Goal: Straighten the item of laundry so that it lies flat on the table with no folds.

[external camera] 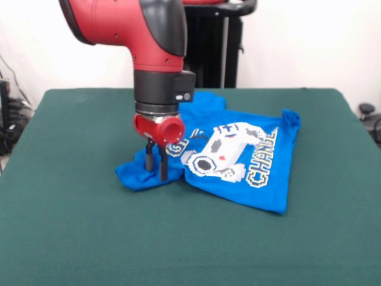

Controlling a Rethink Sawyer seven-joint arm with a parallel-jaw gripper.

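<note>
The item of laundry (269,170) is a bright blue T-shirt lying print-up on the table (83,232), right of centre. Its white-grey controller print and pixel lettering are partly visible. The shirt's left part is folded and bunched into a lump, and the right corner at the hem end is curled up. My gripper (156,173) comes down at a slant over that left lump. Its two black fingers (163,167) stand wide open, a little above the table surface. The arm hides part of the shirt's back edge.
Green table surface stretches wide on all sides of the shirt, widest in front and to the left. A black stand (214,47) rises behind the table's far edge. Cables and gear (12,119) sit off the left edge.
</note>
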